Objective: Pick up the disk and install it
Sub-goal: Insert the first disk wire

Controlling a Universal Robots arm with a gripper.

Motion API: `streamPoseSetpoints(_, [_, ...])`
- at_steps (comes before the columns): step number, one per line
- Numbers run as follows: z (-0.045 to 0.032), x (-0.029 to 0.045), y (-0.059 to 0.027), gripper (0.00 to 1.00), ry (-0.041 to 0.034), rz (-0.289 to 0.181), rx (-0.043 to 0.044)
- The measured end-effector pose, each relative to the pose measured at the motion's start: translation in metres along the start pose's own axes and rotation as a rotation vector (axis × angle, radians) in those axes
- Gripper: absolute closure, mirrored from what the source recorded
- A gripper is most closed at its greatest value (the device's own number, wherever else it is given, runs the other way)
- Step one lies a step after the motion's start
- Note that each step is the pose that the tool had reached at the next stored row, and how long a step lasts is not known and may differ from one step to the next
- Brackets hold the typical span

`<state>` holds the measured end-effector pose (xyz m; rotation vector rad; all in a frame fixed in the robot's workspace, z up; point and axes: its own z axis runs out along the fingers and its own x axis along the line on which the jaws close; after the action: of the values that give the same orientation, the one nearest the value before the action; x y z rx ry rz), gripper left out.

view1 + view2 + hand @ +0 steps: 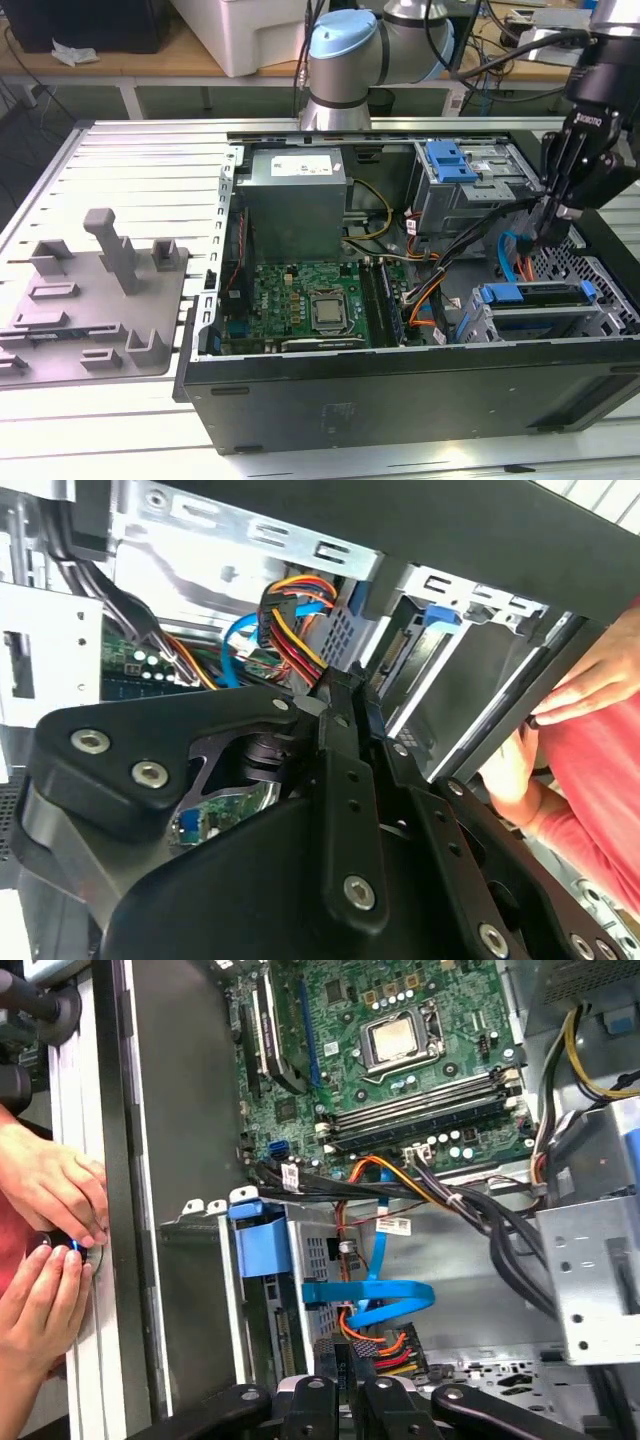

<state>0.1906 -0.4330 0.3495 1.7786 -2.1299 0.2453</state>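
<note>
Here the disk [530, 295] (silver, blue-framed) sits in its cage [476, 322], the claw [549, 230] pinched narrow nearby.

Black gripper [549, 232] hanging inside open computer case [400, 400], hovering near blue-framed disk [535, 294], grey fixture tray [90, 300] lying well apart on slatted table [150, 160]

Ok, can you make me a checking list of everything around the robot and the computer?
Surface: slotted metal table, open computer case on it.
Job's things: the disk, blue-framed, sits in the drive cage.
Clutter: grey moulded tray beside the case.
Grippers: gripper inside the case, close to the disk.
Cables: blue cable and coloured wire bundle near the cage.
Surroundings: person's hands at the case's outer wall.
</note>
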Motion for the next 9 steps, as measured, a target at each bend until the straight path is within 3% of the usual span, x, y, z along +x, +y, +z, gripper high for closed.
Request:
streamPoseSetpoints(3, [0.0024,0.0060,-0.0003,0.83,-0.0188,-0.004,-0.0002])
streamPoseSetpoints(9, [0.0075,0.0185,-0.0002,0.83,-0.0852,-0.016,0.0019])
